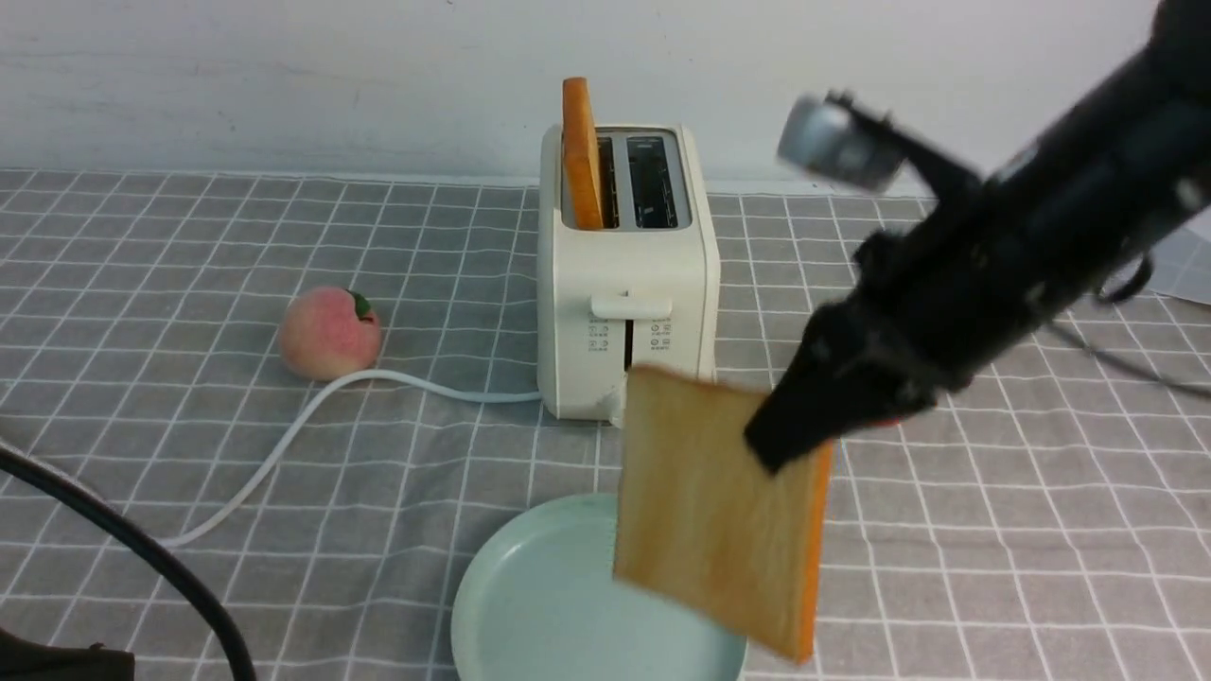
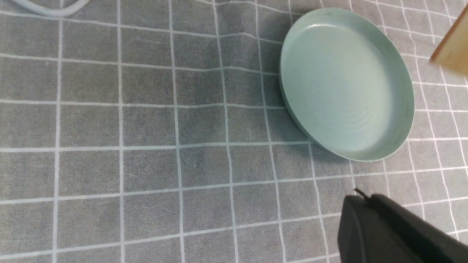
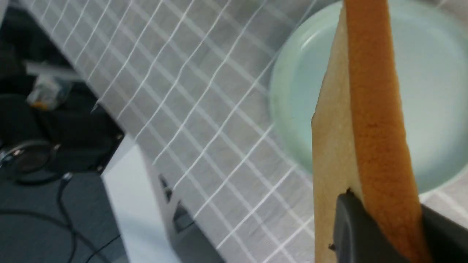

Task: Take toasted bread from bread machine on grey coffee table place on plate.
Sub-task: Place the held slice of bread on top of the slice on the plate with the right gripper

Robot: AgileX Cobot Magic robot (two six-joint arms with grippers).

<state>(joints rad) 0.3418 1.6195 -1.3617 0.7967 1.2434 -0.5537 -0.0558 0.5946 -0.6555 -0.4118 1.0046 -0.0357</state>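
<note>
My right gripper [image 1: 795, 435] is shut on one slice of toasted bread [image 1: 710, 511] by its upper right corner. The slice hangs tilted in the air above the right part of the mint-green plate [image 1: 530, 605]. In the right wrist view the slice [image 3: 369, 109] sits edge-on between the black fingers [image 3: 351, 226], over the plate [image 3: 431, 91]. A second slice [image 1: 582, 156] stands in the left slot of the cream bread machine [image 1: 624, 303]; its right slot is empty. My left gripper [image 2: 362, 197] is shut and empty, above the grey coffee table [image 2: 146, 146], near the plate [image 2: 347, 84].
A pink peach [image 1: 329, 333] lies left of the bread machine. The white power cord [image 1: 312, 416] curves across the cloth to the front left. A black cable [image 1: 142, 558] crosses the front left corner. The table's edge and floor clutter [image 3: 55, 128] show in the right wrist view.
</note>
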